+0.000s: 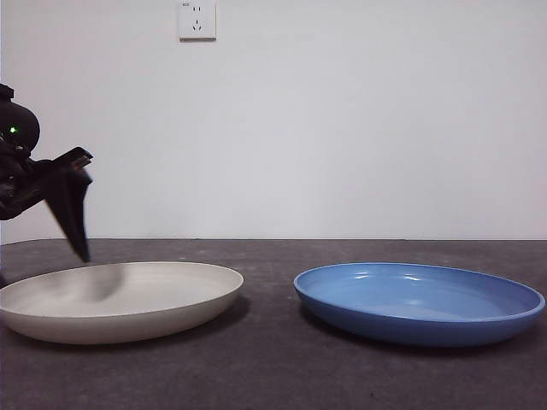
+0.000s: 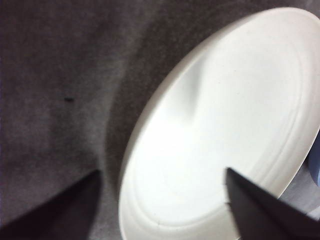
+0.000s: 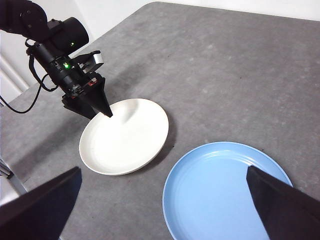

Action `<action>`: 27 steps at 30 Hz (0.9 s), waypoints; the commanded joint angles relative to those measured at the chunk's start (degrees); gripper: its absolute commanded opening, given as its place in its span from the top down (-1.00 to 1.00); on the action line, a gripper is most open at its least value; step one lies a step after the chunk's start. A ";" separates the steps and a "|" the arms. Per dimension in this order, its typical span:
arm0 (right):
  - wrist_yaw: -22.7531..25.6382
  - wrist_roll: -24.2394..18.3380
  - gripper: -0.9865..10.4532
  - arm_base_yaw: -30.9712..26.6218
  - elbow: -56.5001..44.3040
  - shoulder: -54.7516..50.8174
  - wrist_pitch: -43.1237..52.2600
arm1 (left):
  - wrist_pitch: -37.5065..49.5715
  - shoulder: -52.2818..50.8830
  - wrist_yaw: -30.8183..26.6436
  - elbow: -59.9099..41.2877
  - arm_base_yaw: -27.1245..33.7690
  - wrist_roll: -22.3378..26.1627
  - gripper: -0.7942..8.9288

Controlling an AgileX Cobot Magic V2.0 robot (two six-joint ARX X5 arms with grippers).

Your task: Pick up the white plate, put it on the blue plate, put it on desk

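Note:
The white plate lies flat on the left of the desk. A short gap away to its right lies the glossy blue plate. My left gripper hangs open just above the white plate's outer left rim, one jaw over the plate's inside and the other over the desk outside it. It holds nothing. My right gripper is open and empty, high above both plates, and out of the front view.
A white wall with a socket stands behind the desk. In the right wrist view the desk's left edge runs close behind the left arm, whose cable hangs past it.

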 commanded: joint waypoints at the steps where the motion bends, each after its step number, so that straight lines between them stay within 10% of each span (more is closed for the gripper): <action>1: 0.07 -0.44 -0.22 0.24 0.96 0.33 0.57 | -0.46 1.79 -0.39 1.05 -0.63 1.29 0.28; 27: -0.15 -0.44 -0.22 0.24 0.96 0.28 0.55 | -2.45 1.84 -6.95 1.46 -1.44 1.73 0.82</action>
